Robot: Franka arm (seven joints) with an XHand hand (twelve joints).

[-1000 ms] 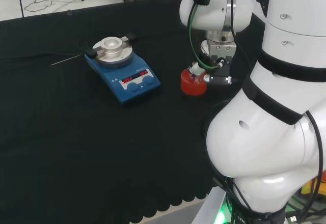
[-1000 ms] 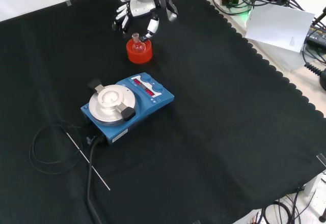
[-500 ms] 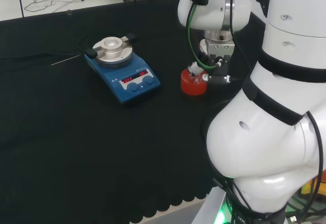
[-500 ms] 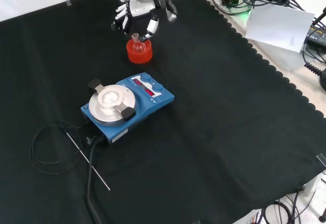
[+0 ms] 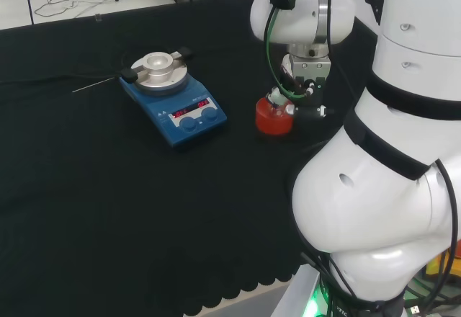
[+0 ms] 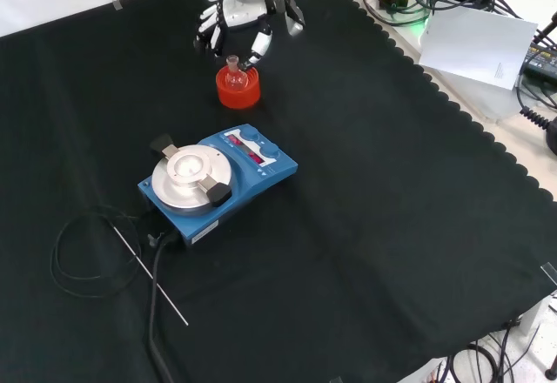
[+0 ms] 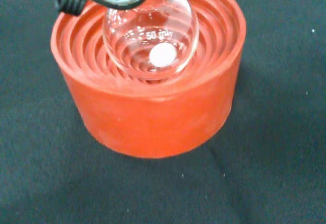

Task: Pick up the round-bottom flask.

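Note:
A small clear round-bottom flask (image 6: 232, 74) sits upright in a red ribbed stand (image 6: 238, 92) near the far edge of the cloth in the front view. The hand (image 6: 246, 26) hangs just above and behind it, partly closed, its fingers (image 6: 259, 49) pointing down on both sides of the flask's neck. The fingers appear to be closing on the glass. In the head view the flask (image 5: 276, 100) and stand (image 5: 273, 120) lie directly under the hand (image 5: 302, 85). The wrist view has the flask's bulb (image 7: 151, 39) close up, resting in the stand (image 7: 153, 112).
A blue hotplate stirrer (image 6: 218, 179) with a round metal top stands nearer the camera in the front view, its black cable (image 6: 87, 252) and a thin rod (image 6: 150, 276) trailing to the left. The arm's big white links (image 5: 389, 187) take up the right of the head view.
The hand has closed further over the flask. The flask and stand have stayed put.

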